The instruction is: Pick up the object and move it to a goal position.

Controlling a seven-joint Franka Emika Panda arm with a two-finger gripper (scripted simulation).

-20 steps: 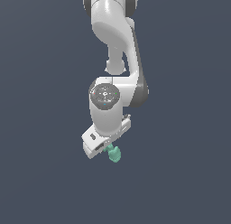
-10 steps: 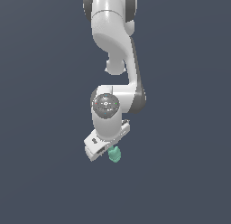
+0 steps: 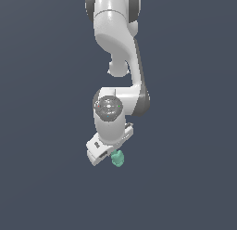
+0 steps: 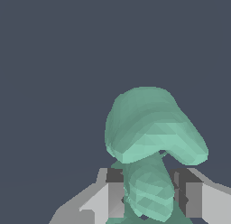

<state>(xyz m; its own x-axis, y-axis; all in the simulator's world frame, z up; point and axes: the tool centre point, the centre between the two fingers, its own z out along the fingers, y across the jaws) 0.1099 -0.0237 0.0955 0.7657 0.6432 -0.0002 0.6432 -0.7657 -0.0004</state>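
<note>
no readable text, labels, brands, numbers or signs in either view

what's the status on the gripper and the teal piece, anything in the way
Gripper shut on the teal lumpy piece. Piece held between the fingers, bulb end sticking out. Nothing seen in the way.

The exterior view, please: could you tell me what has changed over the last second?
The end effector has sunk a little to the teal-green object in the exterior view, with the wrist joint above coming down more and the arm stretching out. Nothing was let go: the fingers have only now closed on the object's narrow part.
</note>
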